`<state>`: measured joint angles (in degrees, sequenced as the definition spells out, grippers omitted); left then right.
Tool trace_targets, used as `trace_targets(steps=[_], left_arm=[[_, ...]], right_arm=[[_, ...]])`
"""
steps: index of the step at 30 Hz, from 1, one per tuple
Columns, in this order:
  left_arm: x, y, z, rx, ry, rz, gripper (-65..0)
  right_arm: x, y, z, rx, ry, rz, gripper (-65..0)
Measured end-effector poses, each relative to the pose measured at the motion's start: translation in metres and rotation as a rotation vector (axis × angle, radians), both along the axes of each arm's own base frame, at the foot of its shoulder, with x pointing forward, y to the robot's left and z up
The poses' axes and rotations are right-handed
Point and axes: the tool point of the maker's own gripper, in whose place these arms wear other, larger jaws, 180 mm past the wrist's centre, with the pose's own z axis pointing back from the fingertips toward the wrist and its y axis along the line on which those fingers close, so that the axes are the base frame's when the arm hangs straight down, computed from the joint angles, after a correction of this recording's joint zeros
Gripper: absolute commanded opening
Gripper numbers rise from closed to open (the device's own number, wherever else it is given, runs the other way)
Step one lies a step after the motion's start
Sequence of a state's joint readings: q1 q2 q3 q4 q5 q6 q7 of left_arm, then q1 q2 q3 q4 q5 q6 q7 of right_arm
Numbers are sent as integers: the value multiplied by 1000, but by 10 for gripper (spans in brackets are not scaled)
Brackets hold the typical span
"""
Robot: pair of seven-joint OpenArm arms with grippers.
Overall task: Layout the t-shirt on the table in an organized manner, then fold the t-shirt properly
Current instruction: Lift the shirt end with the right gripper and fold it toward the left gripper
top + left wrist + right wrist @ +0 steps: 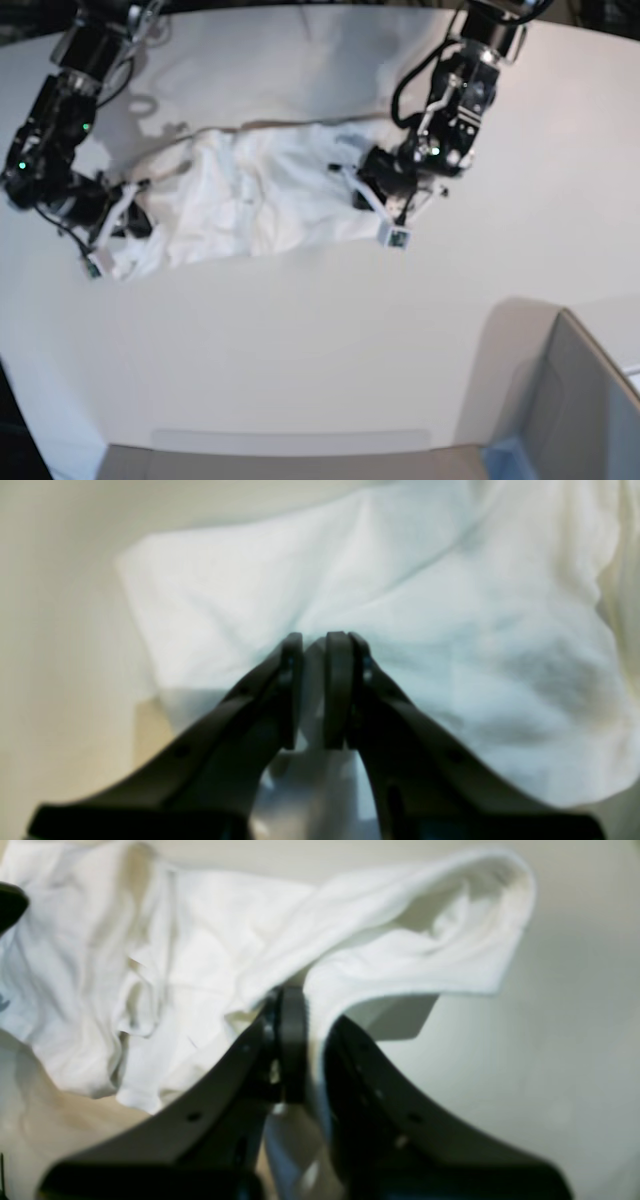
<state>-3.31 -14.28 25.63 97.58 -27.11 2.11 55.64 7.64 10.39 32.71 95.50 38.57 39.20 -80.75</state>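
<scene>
You have the t-shirt (260, 195) strung between both arms over the far half of the table (320, 340), one end to each, so it can be pulled straight. Your left gripper (315, 645) pinches a fold of its left end. Your right gripper (305, 1005) is clamped nearly shut on the right end, lifting that edge clear of the tabletop.

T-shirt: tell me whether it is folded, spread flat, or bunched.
Bunched. The t-shirt hangs wrinkled in ridges between the left hand and right hand, both pinching its ends above the table.
</scene>
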Motion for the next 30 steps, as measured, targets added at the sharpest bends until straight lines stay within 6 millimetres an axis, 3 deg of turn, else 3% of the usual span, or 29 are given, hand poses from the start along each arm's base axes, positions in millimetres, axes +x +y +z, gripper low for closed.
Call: trace_targets(steps=[5, 6, 8, 11, 15, 21, 26, 30], left_arm=[[9, -11, 38, -44, -106, -23, -572], [11, -6, 43, -43, -120, -19, -572], [16, 12, 54, -49, -149, 29, -571], [26, 62, 60, -23, -178, 177, -571], [10, 105, 43, 52, -76, 237, -571], [-3, 101, 33, 81, -45, 134, -571], [-20, 105, 1, 105, 52, 113, -571], [-30, 113, -22, 118, 127, 128, -571]], right_arm=[[10, 15, 6, 14, -23, 9, -650], [12, 15, 6, 8, -22, 5, -650], [14, 15, 5, -5, -19, -1, -650], [16, 21, 4, -30, -14, 24, -650], [19, 42, 6, -26, -21, 87, -650], [20, 64, 6, -37, -33, 163, -650], [17, 109, 9, -30, -65, 305, -650], [12, 143, 26, -26, -135, 400, -650]])
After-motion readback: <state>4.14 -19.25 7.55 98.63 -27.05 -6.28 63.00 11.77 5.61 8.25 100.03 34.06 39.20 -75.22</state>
